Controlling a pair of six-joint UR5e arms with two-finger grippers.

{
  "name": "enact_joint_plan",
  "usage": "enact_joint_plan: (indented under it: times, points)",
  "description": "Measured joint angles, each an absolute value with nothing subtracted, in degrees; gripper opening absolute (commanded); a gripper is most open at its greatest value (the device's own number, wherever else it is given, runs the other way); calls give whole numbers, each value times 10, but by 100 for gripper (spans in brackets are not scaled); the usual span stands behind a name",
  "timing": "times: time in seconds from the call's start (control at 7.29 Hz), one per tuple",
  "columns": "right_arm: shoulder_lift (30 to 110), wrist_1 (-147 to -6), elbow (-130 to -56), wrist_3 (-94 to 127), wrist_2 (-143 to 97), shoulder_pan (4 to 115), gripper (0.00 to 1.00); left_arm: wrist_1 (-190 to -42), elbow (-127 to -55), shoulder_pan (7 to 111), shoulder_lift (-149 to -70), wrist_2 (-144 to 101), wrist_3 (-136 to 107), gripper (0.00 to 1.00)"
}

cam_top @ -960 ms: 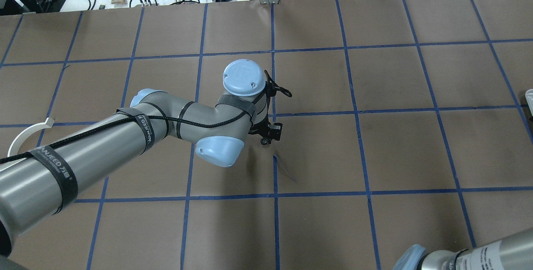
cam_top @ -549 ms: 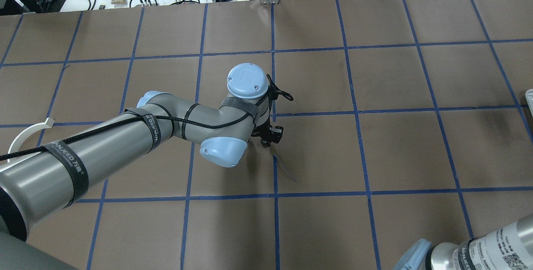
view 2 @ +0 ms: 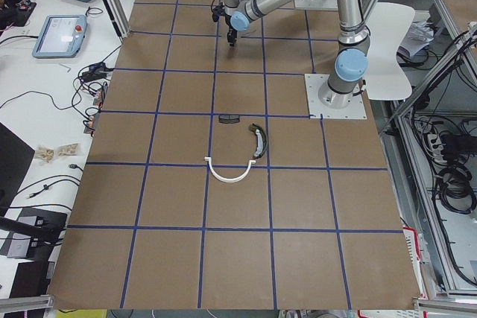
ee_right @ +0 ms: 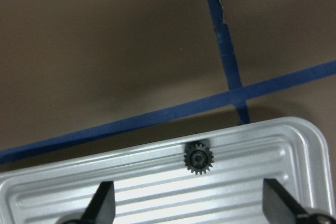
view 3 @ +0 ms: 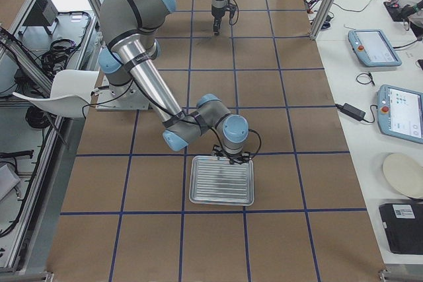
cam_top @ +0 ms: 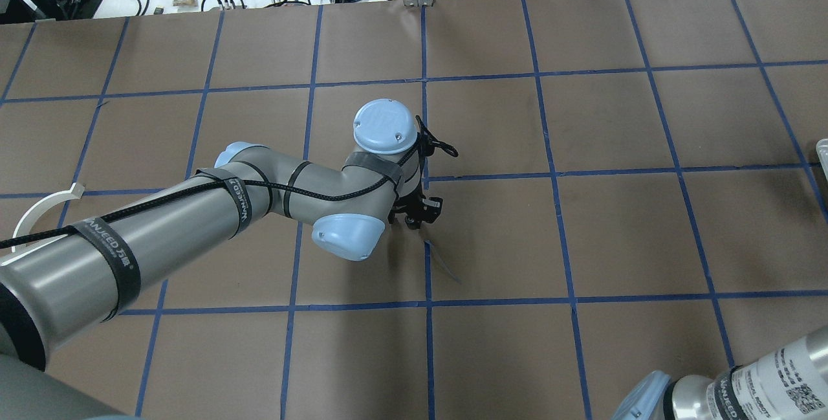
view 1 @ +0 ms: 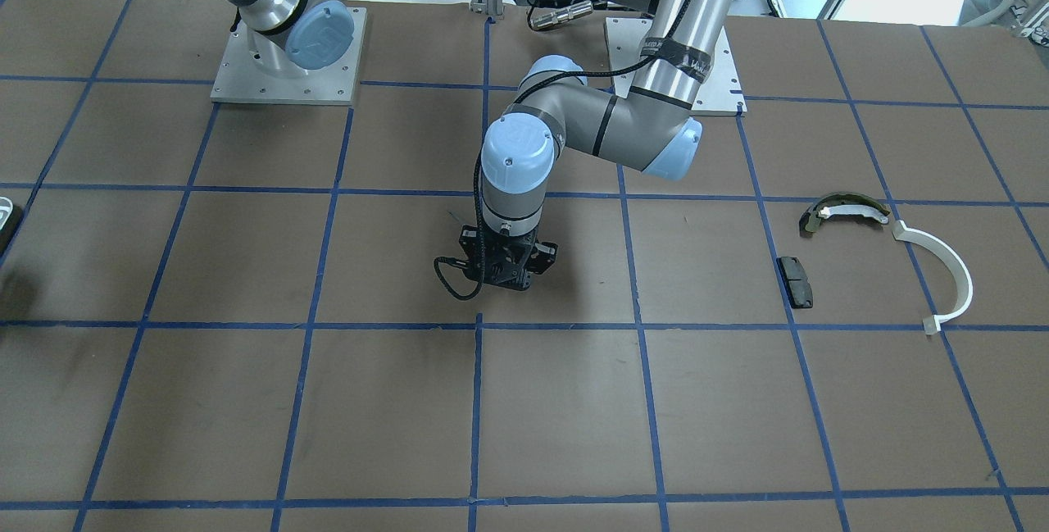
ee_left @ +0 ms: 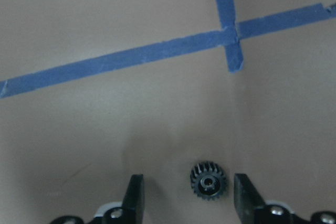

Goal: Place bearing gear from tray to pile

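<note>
My left gripper (ee_left: 189,196) is open and points down at the brown paper near the table's middle (view 1: 506,274). A small black bearing gear (ee_left: 208,181) lies on the paper between its fingers, closer to the right one. My right gripper (ee_right: 191,203) is open above the ribbed silver tray (ee_right: 157,187). A second black gear (ee_right: 198,158) lies on that tray by its far rim. The pile is a white half-ring (view 1: 942,270), an olive-and-white shoe (view 1: 844,211) and a black pad (view 1: 795,281), far from both grippers.
Blue tape lines grid the brown table cover (cam_top: 582,232). The tray (view 3: 221,180) sits at the table's end on my right. A slice of its edge shows in the overhead view (cam_top: 823,148). Cables and screens lie beyond the far table edge.
My left wrist has shifted slightly right and sunk toward the table. The right arm's forearm at the lower right corner has come slightly further into view.
</note>
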State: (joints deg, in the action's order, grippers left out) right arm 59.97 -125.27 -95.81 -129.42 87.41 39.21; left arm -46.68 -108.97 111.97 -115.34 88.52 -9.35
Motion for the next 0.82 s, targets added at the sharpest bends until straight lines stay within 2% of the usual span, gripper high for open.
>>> enact_joint_plan:
  times: [0.14,0.55,0.69,0.82]
  points:
    - [591,-1260,-959,-1317,872,394,94,-467,-1090,1120,-1155,882,-94,0]
    - [581,-1267,-960,-1326,872,396,68,-471,-1085,1116,-1150,886,-90,0]
    - [580,-1267,-959,-1322,872,399,64,-483,-1079,1103,-1139,890,-87,0]
    - [580,-1268,-959,-1319,872,402,51,-511,-1065,1067,-1129,897,-82,0]
